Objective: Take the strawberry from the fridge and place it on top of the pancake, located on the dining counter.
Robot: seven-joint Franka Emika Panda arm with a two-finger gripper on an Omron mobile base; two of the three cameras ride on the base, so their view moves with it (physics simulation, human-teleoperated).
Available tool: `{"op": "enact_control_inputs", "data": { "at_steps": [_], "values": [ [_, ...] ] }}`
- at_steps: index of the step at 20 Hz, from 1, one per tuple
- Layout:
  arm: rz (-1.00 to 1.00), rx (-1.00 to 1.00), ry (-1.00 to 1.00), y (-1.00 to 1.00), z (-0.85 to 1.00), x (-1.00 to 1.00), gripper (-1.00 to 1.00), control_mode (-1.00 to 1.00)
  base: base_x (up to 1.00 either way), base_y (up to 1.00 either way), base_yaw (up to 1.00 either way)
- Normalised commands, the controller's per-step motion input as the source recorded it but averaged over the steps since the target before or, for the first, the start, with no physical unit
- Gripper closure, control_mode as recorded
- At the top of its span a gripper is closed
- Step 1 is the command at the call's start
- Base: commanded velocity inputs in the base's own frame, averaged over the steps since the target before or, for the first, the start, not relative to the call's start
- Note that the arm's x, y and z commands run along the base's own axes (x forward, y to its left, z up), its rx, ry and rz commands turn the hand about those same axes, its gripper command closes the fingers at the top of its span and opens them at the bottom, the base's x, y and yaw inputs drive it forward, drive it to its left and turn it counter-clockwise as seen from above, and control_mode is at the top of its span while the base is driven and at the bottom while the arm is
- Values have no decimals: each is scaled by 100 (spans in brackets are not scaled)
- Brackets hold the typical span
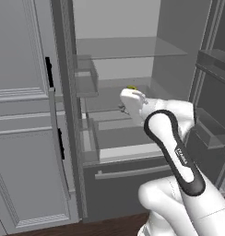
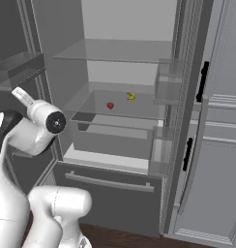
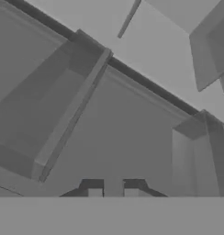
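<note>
Tall dark grey fridge [image 2: 187, 97], both upper doors swung wide open, pale grey interior exposed. Glass shelves inside, one high up, one at mid height, drawers below, and a closed bottom drawer with a long horizontal bar handle. Door bins visible on the inner faces of both doors. Tiny red rounded strawberry [image 2: 110, 105] resting on the mid-height glass shelf, roughly central, a little nearer the front edge than the back wall. Sits alone, apart from the shelf walls, left of and nearer than a small yellow curved item. In the left base view, hidden behind the arm. Untouched, not held by anything.
</note>
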Motion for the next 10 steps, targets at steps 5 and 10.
{"op": "enact_control_inputs", "data": {
  "at_steps": [5,10],
  "values": [
    [-18,-40,24,-61,33,-8,-100,-100,0,0,0],
    [-13,-49,33,-50,20,-17,-100,-100,0,0,0]
  ]
}}
